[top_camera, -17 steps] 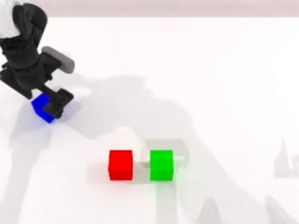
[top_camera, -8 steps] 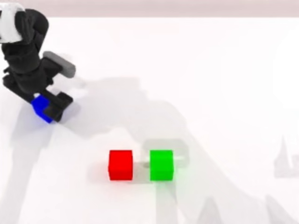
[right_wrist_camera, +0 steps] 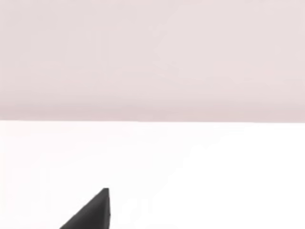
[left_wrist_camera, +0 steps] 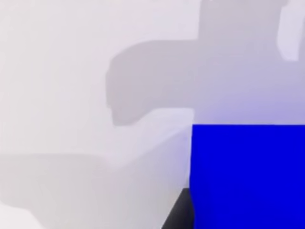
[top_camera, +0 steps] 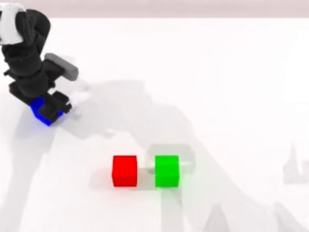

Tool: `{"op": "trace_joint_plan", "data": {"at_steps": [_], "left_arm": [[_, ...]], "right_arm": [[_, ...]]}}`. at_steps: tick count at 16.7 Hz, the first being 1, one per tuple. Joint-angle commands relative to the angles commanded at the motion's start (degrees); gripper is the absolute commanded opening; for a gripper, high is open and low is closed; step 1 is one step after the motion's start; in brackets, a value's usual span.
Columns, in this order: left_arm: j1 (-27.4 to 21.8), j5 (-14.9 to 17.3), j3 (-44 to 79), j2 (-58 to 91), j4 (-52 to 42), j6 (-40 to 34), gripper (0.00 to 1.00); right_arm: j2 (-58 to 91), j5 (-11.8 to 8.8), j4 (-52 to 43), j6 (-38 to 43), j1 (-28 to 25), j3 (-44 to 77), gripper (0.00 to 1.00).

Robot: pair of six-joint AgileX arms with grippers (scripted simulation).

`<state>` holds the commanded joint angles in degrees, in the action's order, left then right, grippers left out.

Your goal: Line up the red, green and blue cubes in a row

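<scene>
The blue cube sits at the far left of the table, and my left gripper is shut on it from above. In the left wrist view the blue cube fills one corner, with a black fingertip pressed against its side. The red cube and the green cube stand side by side near the front middle, a small gap between them. My right arm is out of the top view. Its wrist view shows one black fingertip over bare white table with nothing beside it.
A grey cylindrical part of my left arm sticks out just behind the gripper. Arm shadows fall across the white table. The table's far edge meets a pale wall.
The left gripper's fingers have drawn together on the blue cube. The red and green cubes have not moved.
</scene>
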<state>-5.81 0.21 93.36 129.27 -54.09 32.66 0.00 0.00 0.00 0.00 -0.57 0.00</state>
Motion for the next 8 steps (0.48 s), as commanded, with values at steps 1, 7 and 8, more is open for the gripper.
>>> {"op": "trace_joint_plan", "data": {"at_steps": [1,7,8], "left_arm": [[0.0,0.0,0.0,0.0,0.0,0.0,0.02],[0.0,0.0,0.0,0.0,0.0,0.0,0.00],[0.0,0.0,0.0,0.0,0.0,0.0,0.00]], "right_arm": [[0.0,0.0,0.0,0.0,0.0,0.0,1.00],[0.0,0.0,0.0,0.0,0.0,0.0,1.00],[0.0,0.0,0.0,0.0,0.0,0.0,1.00]]}}
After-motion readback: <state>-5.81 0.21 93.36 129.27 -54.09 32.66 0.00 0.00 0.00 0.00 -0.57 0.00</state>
